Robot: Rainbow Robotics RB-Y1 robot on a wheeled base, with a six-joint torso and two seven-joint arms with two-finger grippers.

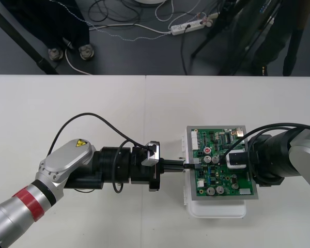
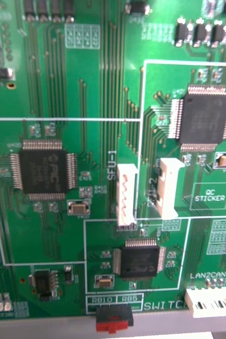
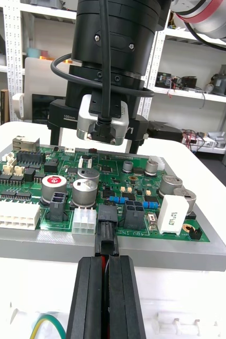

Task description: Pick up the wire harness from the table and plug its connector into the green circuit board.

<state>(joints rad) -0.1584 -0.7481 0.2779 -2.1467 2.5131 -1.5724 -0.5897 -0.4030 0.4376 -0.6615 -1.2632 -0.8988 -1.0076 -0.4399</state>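
left hand (image 3: 106, 263), clamped on the plug (image 3: 107, 238), should push straight and level into the board (image 3: 120, 183); right hand (image 1: 237, 158) stands open behind it.

The light table (image 1: 93, 108) bears the white base (image 1: 217, 210) with its green board (image 1: 220, 135).

White print on the green circuit board (image 2: 99, 63) reads "SFU-1" beside a white pin header (image 2: 126, 196), "QC STICKER" inside a small box, "LAN2CAN" above a white edge connector (image 2: 210, 303), and "SWITC", cut off. A yellow warning triangle (image 1: 81, 143) stands on the left arm's grey housing (image 1: 62, 163).
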